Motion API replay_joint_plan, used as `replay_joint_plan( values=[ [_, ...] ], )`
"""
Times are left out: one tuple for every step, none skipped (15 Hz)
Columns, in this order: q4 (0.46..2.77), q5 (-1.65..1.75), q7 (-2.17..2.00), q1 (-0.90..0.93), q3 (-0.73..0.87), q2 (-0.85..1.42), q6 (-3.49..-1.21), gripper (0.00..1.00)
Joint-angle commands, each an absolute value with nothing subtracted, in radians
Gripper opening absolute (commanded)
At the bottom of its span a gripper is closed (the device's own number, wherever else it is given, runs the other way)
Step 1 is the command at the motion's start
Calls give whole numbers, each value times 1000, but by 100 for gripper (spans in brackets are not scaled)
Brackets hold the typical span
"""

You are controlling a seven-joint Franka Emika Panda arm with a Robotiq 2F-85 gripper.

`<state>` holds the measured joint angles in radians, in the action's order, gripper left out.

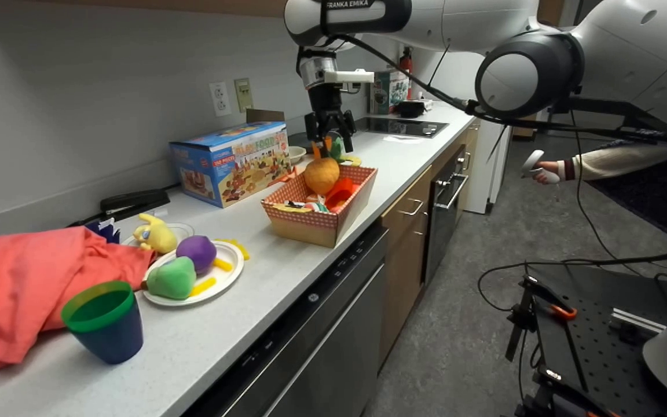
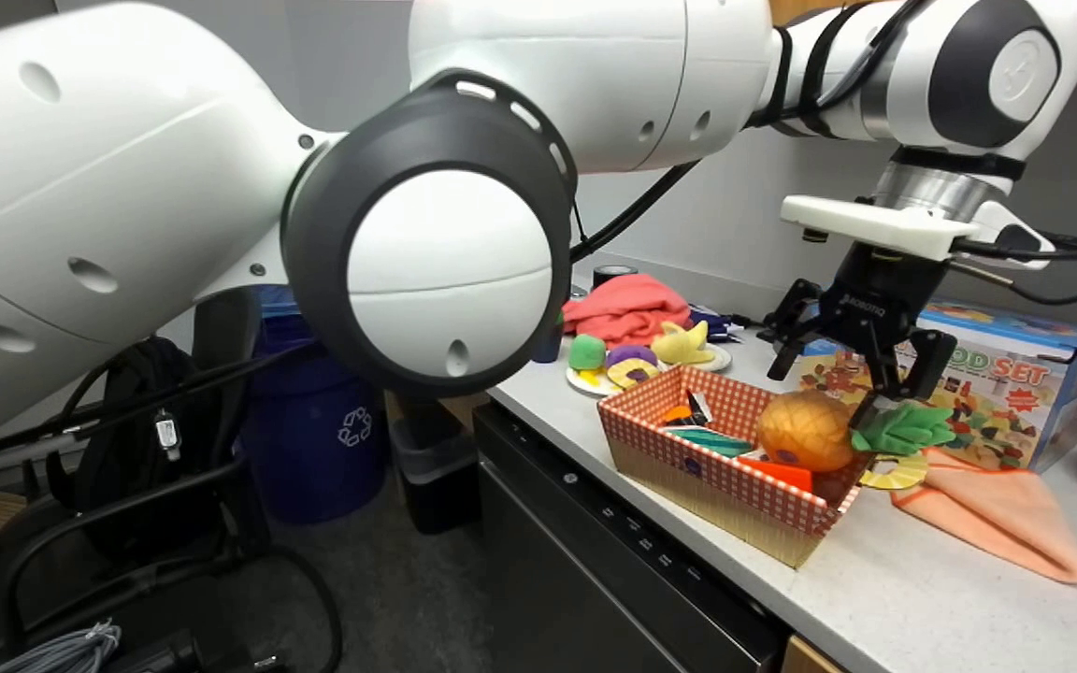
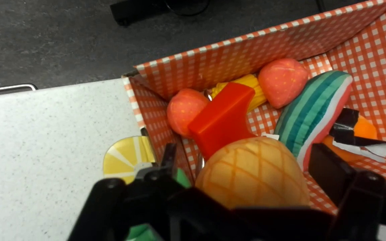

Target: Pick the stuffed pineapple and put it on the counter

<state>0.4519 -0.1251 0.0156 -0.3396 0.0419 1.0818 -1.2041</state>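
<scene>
- The pincer (image 2: 819, 397) is spread wide over one end of the basket (image 2: 716, 500), its two fingers (image 3: 328, 170) well apart and pointing down.
- Just beneath is the stuffed pineapple (image 3: 256, 170), loose, lying between the fingers in the wrist view. In an exterior view one finger comes right up to where the body meets the leaves (image 2: 908, 425); whether they touch, I cannot tell.
- The pineapple's orange-yellow body is inside that end of the basket and stands higher than the rim; the green leaves reach out past it.
- Also in the basket: a red piece (image 3: 223, 115) just beside the pineapple, two strawberries (image 3: 283, 82), a corn cob (image 3: 259, 103) partly hidden by the red piece, a watermelon slice (image 3: 308, 110) and an orange thing (image 3: 365, 129) with black and white strips on it.
- The basket stands on the counter (image 1: 275, 284), near the front edge. Beside its end are a yellow fruit slice (image 3: 122, 157) and an orange cloth (image 2: 997, 514).
- A cardboard box (image 1: 258, 168) with food pictures stands toward the back.
- Farther along, a white plate (image 1: 235, 269) holds a purple toy (image 1: 196, 253) and a green pear (image 1: 172, 278); near it are a yellow toy (image 1: 157, 236), a coral cloth (image 1: 38, 272) and a cup (image 1: 110, 336).
</scene>
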Motion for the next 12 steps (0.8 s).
replay_joint_plan(
  values=[
    [453,-126,0,-338,24,1041,-1218,100],
    [452,-132,-5,-341,19,1035,-1227,100],
    [452,-135,-6,-345,18,1030,-1235,100],
    [454,-135,-9,-345,18,1026,-1242,100],
    [458,-140,-13,-348,16,1024,-1247,100],
    [460,-143,-14,-353,15,1023,-1254,100],
    [461,-144,-3,-356,13,1026,-1265,100],
    [463,-146,-3,-357,11,1024,-1266,100],
    [451,-150,-8,-360,10,1032,-1261,100],
    [450,-156,-15,-363,7,1032,-1256,100],
    [451,-162,-16,-365,4,1032,-1252,100],
    [453,-169,-17,-368,1,1031,-1248,100]
  ],
)
